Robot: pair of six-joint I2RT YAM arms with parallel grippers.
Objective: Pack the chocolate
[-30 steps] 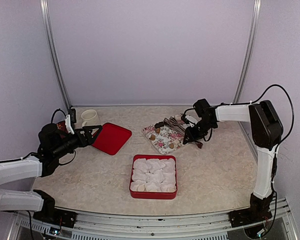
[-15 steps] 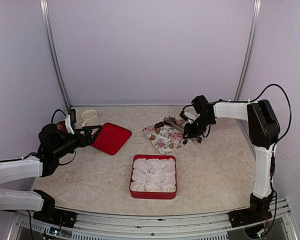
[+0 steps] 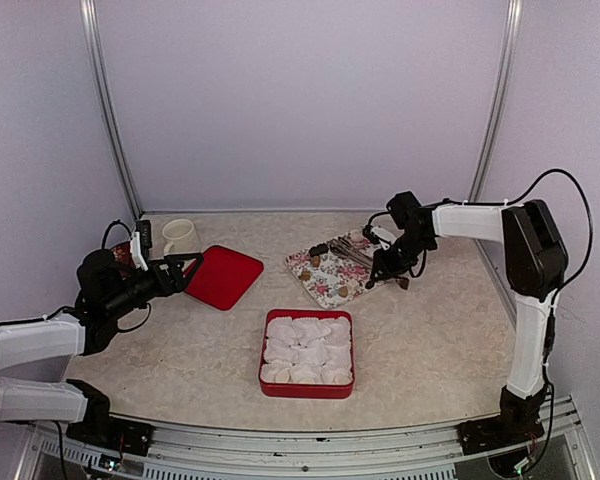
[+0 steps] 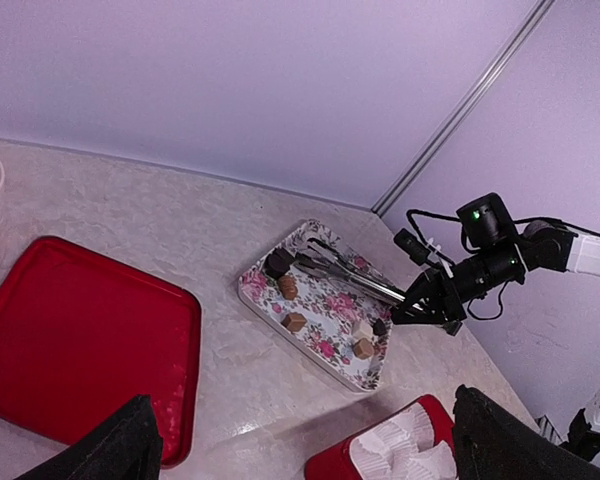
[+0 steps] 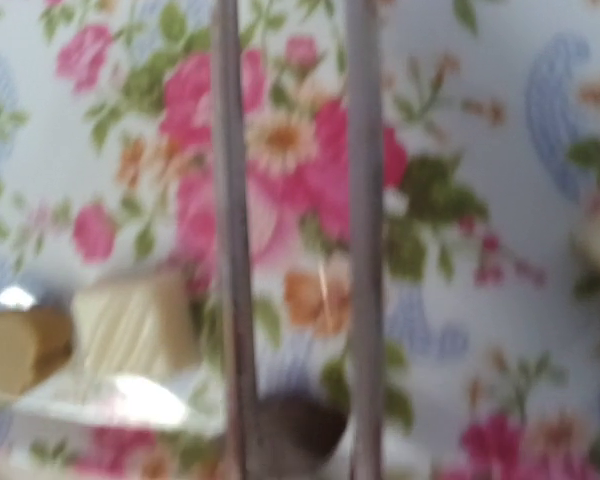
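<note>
We are looking at the floral tray (image 3: 325, 283) in the middle of the table, where the chocolate (image 4: 295, 321) is lying: dark, brown, tan and cream pieces scattered singly over its pattern. Metal tongs (image 4: 345, 275) are held slantwise over the tray's far half, their two arms running over a dark piece in the right wrist view. The right gripper (image 3: 383, 272) is reaching down at the tray's right end, right at the tongs' handle end. Its fingers are pinching them. Nearer to us than the tray, a red tin (image 3: 263, 350) is sitting filled with white paper cups (image 3: 308, 350). Left of the tray a red lid (image 3: 225, 277) is lying flat, with a cream mug (image 3: 178, 235) beyond it. The left gripper (image 3: 192, 270) is hovering at the lid's left edge, fingers spread wide around nothing.
</note>
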